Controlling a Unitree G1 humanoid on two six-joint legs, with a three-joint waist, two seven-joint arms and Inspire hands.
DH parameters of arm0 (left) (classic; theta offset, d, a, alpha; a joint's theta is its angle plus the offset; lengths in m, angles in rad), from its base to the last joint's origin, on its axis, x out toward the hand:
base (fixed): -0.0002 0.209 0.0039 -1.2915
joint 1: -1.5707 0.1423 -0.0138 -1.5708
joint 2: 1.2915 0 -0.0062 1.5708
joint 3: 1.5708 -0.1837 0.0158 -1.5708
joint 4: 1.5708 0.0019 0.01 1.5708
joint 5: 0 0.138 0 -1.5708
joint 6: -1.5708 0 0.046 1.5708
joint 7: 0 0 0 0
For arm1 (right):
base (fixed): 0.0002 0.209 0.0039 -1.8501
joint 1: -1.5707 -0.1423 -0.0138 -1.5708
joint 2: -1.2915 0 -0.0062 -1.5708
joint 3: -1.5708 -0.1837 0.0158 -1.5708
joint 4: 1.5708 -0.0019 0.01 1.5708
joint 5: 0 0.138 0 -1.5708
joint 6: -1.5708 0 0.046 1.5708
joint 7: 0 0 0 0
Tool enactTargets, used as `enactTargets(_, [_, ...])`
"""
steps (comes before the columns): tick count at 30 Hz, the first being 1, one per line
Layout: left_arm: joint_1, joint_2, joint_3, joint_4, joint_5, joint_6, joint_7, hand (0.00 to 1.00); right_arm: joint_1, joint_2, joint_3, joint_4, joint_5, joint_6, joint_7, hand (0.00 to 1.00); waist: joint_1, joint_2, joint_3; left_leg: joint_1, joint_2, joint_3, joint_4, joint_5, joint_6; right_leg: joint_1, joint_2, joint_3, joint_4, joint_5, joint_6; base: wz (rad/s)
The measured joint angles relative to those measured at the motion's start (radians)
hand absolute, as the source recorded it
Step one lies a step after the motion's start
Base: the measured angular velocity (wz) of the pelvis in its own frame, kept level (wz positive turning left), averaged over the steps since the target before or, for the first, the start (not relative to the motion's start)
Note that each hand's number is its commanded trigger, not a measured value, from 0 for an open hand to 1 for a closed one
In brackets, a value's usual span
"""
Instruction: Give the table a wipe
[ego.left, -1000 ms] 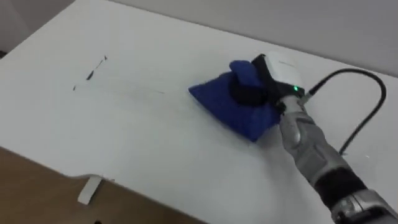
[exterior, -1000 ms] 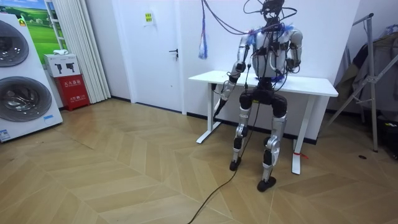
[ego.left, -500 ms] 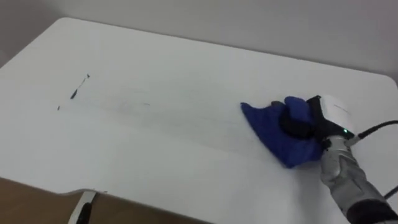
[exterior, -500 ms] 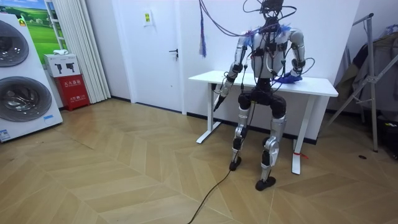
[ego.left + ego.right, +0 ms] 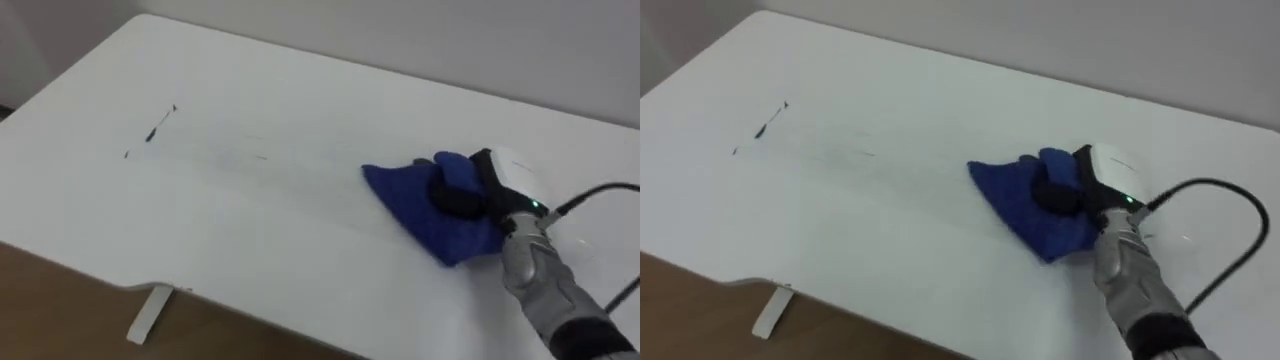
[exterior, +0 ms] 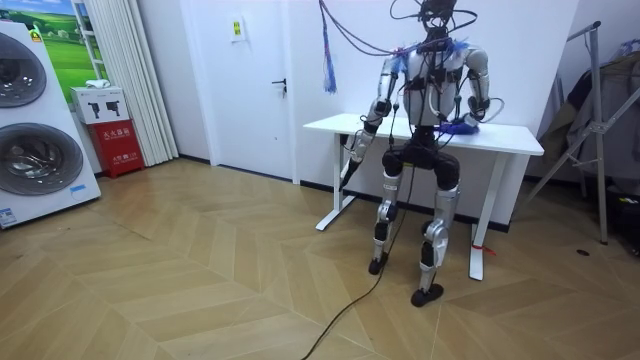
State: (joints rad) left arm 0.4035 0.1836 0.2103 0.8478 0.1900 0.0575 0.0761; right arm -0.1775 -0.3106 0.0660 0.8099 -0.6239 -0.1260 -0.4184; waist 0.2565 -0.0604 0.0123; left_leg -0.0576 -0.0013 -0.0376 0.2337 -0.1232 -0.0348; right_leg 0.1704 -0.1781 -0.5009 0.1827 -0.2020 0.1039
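Observation:
A blue cloth (image 5: 420, 205) lies crumpled on the white table (image 5: 300, 90), right of centre. My right hand (image 5: 505, 180) rests on its right part, fingers curled into the fabric, which bunches up over them. Thin dark marks (image 5: 158, 122) streak the tabletop at the far left, well away from the cloth. In the room view I stand at the table (image 6: 510, 140) with my right arm stretched over it to the cloth (image 6: 462, 127). My left hand (image 6: 350, 160) hangs by the table's end at the room view's left.
The table's near edge runs along the bottom left, with wooden floor and a white table foot (image 5: 150, 312) below it. A wall stands right behind the table. Washing machines (image 6: 30, 120) and a red box (image 6: 115, 135) stand far to the room view's left, a metal rack (image 6: 600, 130) to its right.
My right hand swept the cloth to the right across the table, then came back a little to the left. The eye view shifted with the head. My left arm stayed hanging.

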Motion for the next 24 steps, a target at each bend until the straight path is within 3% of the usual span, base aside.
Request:
enactTargets(2, [0.003,0.001,0.022,0.0,0.0,-0.001,0.0,0.0,0.059,-0.007,-0.068,0.006,0.004,-0.018,-0.026,1.0,-0.044,0.006,-0.0046,0.012,-0.006,-0.006,0.004,-0.003,0.004,0.023,-0.005,-0.013,-0.001,-0.001,0.004,0.1])
enactTargets(3, [0.004,0.003,0.022,0.0,0.002,-0.007,0.0,0.0,0.082,-0.011,-0.095,0.005,0.004,-0.016,-0.035,1.0,-0.057,0.009,-0.0123,0.019,-0.009,-0.007,0.004,-0.004,0.006,0.032,-0.008,-0.017,0.002,-0.001,0.006,0.0])
enactTargets(5, [-0.019,0.003,0.02,-0.002,0.0,-0.02,0.0,0.0,0.104,-0.018,-0.109,0.013,0.029,-0.012,-0.048,1.0,-0.068,0.012,-0.0126,0.028,-0.011,-0.006,0.006,-0.007,0.007,0.04,-0.011,-0.017,0.003,-0.003,0.01,-0.08])
enactTargets(6, [-0.047,0.003,0.007,-0.003,-0.002,-0.02,0.003,0.0,0.103,-0.018,-0.106,0.013,0.042,-0.006,-0.049,1.0,-0.072,0.013,-0.0129,0.028,-0.01,-0.006,0.011,-0.007,0.007,0.038,-0.011,-0.013,0.007,-0.003,0.01,-0.15])
enactTargets(8, [-0.086,0.001,-0.03,-0.003,-0.001,-0.02,0.004,0.0,0.086,-0.011,-0.088,-0.001,0.04,0.042,-0.046,1.0,-0.062,0.018,-0.013,0.026,-0.005,0.006,0.029,-0.016,0.005,0.032,-0.012,0.001,0.017,-0.005,0.011,-0.21])
enactTargets(10, [-0.144,0.0,-0.077,-0.003,-0.005,-0.019,0.012,0.0,0.021,0.01,-0.022,-0.01,0.026,0.128,-0.015,1.0,-0.018,0.015,-0.0116,0.01,0.003,0.043,0.063,-0.035,0.009,-0.018,-0.033,0.033,0.083,-0.029,0.005,-0.44])
enactTargets(12, [-0.179,0.0,-0.116,-0.001,-0.025,-0.019,0.021,0.0,-0.047,0.037,0.057,-0.028,0.0,0.16,0.036,1.0,0.004,0.01,-0.0101,0.0,0.006,0.064,0.081,-0.044,0.015,-0.046,-0.047,0.044,0.121,-0.034,0.003,-0.43])
enactTargets(13, [-0.203,-0.002,-0.133,0.006,-0.033,-0.022,0.022,0.0,-0.096,0.071,0.112,-0.04,-0.025,0.175,0.063,1.0,0.036,0.003,-0.0059,-0.003,0.008,0.082,0.09,-0.048,0.022,-0.067,-0.06,0.042,0.166,-0.034,0.003,-0.55])
enactTargets(14, [-0.224,-0.002,-0.15,0.027,-0.038,-0.024,0.022,0.0,-0.154,0.101,0.182,-0.054,-0.068,0.185,0.091,1.0,0.076,0.011,0.0017,-0.014,0.017,0.106,0.107,-0.059,0.026,-0.103,-0.077,0.023,0.232,-0.033,0.001,-0.52])
enactTargets(15, [-0.232,-0.001,-0.155,0.034,-0.042,-0.024,0.022,0.0,-0.19,0.113,0.215,-0.055,-0.092,0.183,0.11,1.0,0.089,0.015,0.0073,-0.019,0.022,0.115,0.119,-0.065,0.028,-0.12,-0.086,0.012,0.266,-0.031,-0.003,-0.43])
enactTargets(16, [-0.242,-0.001,-0.157,0.04,-0.044,-0.023,0.022,0.0,-0.251,0.161,0.26,-0.055,-0.115,0.171,0.137,1.0,0.111,0.023,0.0204,-0.024,0.028,0.121,0.137,-0.073,0.033,-0.147,-0.105,-0.009,0.325,-0.022,-0.016,-0.1])
enactTargets(17, [-0.257,0.001,-0.162,0.037,-0.045,-0.023,0.024,0.0,-0.292,0.194,0.287,-0.054,-0.135,0.153,0.147,1.0,0.13,0.02,0.0269,-0.038,0.037,0.118,0.15,-0.082,0.042,-0.176,-0.131,-0.04,0.38,-0.011,-0.022,0.05])
enactTargets(19, [-0.258,0.008,-0.175,0.037,-0.042,-0.023,0.03,0.0,-0.329,0.208,0.311,-0.036,-0.165,0.12,0.157,1.0,0.179,0.02,0.0284,-0.063,0.04,0.102,0.168,-0.091,0.053,-0.211,-0.156,-0.075,0.44,0.019,-0.03,0.26])
enactTargets(21, [-0.248,0.027,-0.175,0.048,-0.041,-0.022,0.031,0.0,-0.336,0.208,0.304,-0.011,-0.164,0.11,0.157,1.0,0.215,0.021,0.0287,-0.077,0.05,0.079,0.181,-0.097,0.062,-0.234,-0.178,-0.078,0.492,0.063,-0.036,0.31])
enactTargets(22, [-0.223,0.049,-0.173,0.056,-0.043,-0.02,0.032,0.0,-0.332,0.207,0.304,0.008,-0.161,0.109,0.157,1.0,0.227,0.016,0.0262,-0.08,0.053,0.077,0.183,-0.101,0.066,-0.247,-0.196,-0.073,0.513,0.086,-0.03,0.21])
enactTargets(24, [-0.197,0.066,-0.153,0.058,-0.043,-0.017,0.032,0.0,-0.321,0.185,0.303,0.032,-0.128,0.095,0.138,1.0,0.229,0.01,0.0231,-0.088,0.064,0.07,0.19,-0.109,0.066,-0.253,-0.223,-0.068,0.508,0.082,-0.019,0.03])
